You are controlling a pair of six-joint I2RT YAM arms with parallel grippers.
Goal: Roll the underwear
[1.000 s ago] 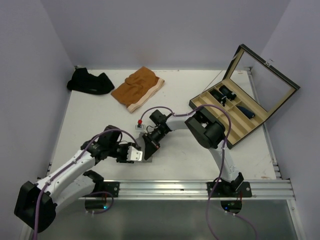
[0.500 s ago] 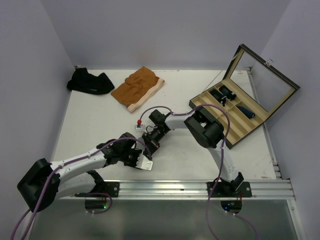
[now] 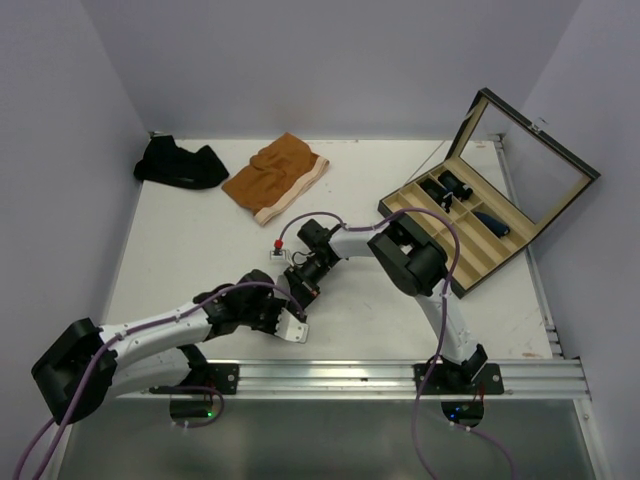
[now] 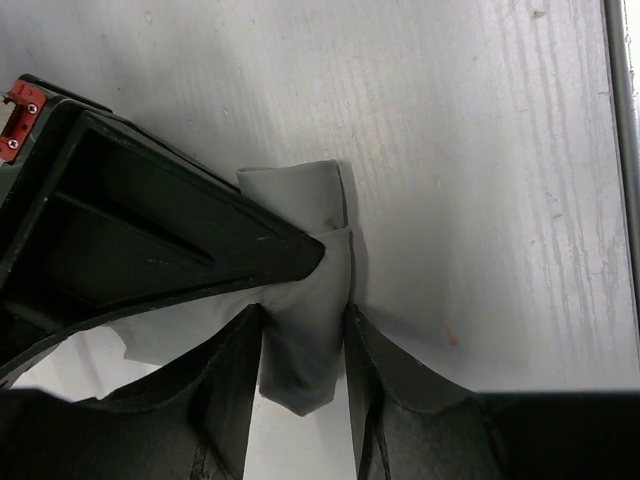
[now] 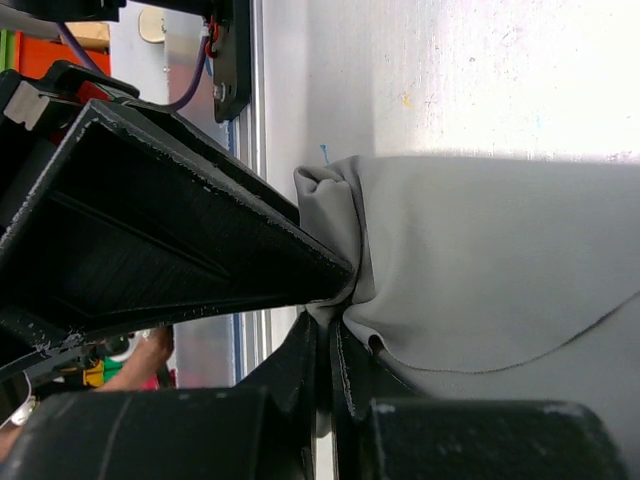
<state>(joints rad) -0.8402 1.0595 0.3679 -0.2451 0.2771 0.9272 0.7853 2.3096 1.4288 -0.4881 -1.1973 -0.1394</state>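
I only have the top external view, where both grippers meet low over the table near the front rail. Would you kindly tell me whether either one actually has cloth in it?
Observer: Yes. The left wrist view shows the left gripper still partly open around a bunched strip of the light grey underwear.
Operator: Thank you. And the right one?
Observer: In the right wrist view, the right gripper is shut on a puckered edge of the same cloth.
Operator: Is the rest of it rolled up?
Observer: Not in that view. Beyond the pinch it spreads out wide and mostly smooth.
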